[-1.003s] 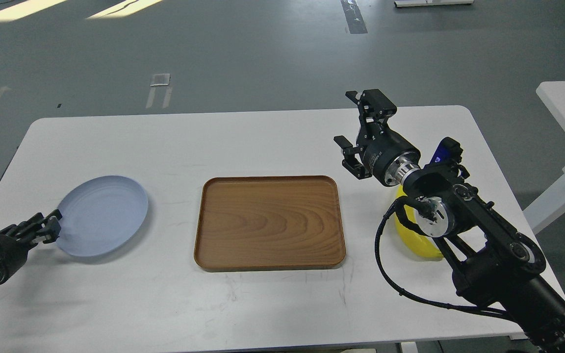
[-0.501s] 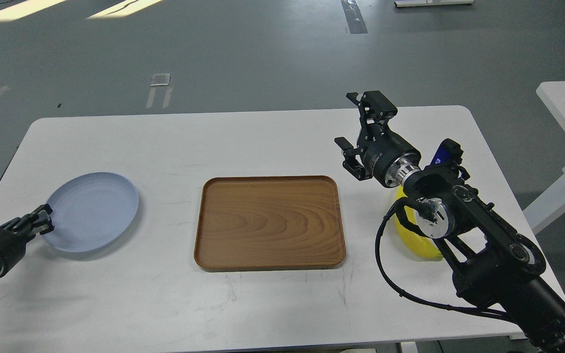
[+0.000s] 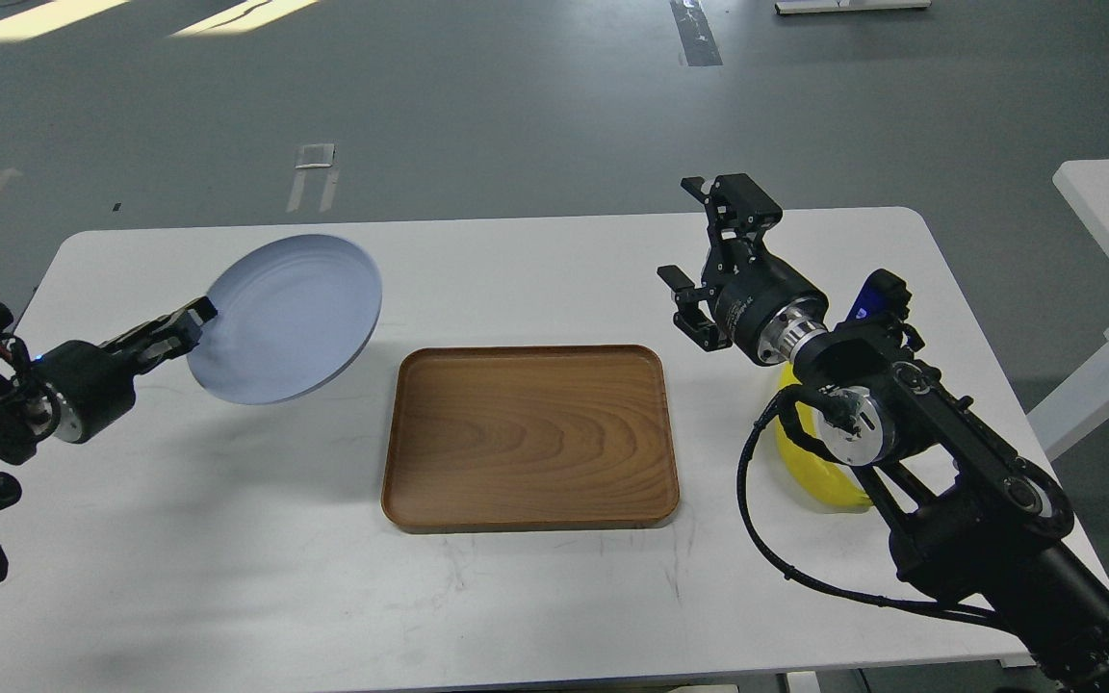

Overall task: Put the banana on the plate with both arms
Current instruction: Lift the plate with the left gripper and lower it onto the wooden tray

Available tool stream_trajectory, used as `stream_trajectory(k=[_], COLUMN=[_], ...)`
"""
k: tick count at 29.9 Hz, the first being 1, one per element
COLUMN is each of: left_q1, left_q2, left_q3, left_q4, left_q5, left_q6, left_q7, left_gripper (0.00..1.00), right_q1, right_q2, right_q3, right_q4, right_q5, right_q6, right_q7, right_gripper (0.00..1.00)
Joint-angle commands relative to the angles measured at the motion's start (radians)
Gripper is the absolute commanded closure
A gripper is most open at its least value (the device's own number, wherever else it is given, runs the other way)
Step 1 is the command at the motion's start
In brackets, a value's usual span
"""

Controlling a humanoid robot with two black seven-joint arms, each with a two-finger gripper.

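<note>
The left arm reaches in low from the left, its pincer point(image 3: 191, 321) clamped on the near-left rim of the plate point(image 3: 290, 313), which is held tilted above the desk point(image 3: 535, 279). Right of the plate lies the wooden tray point(image 3: 529, 438). Further right, the right arm angles up and inward, its pincer point(image 3: 704, 255) spread wide and holding nothing. The banana point(image 3: 810, 462) lies on the desk below and behind that pincer, mostly hidden by the wrist.

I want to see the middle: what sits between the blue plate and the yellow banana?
In the head view, the wooden tray lies between the plate and the banana.
</note>
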Motion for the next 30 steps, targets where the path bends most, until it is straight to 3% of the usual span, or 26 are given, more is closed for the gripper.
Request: stream_trajectory(k=[1, 7, 19, 30], left_q1=[-0.014, -0.014, -0.075, -0.089], left_q2=[-0.070, -0.211, -0.470, -0.542], left_q3=[0.001, 0.024, 0.162, 0.180], left_q4=[-0.030, 0.016, 0.324, 0.390], left_q5=[0.130, 0.187, 0.187, 0.186], left_q6=[0.014, 0.011, 0.010, 0.004], left_q7=[0.000, 0.000, 0.000, 0.000], left_gripper=[1.00, 1.00, 1.00, 1.00], right_q1=[0.000, 0.000, -0.002, -0.006], right_q2=[0.000, -0.001, -0.001, -0.008], right_q3=[0.005, 0.015, 0.013, 0.016], right_q4=[0.000, 0.001, 0.000, 0.000], right_q5=[0.000, 0.000, 0.000, 0.000], right_q6=[0.000, 0.000, 0.000, -0.001], right_q7=[0.000, 0.000, 0.000, 0.000], right_gripper=[0.00, 0.00, 0.00, 0.00])
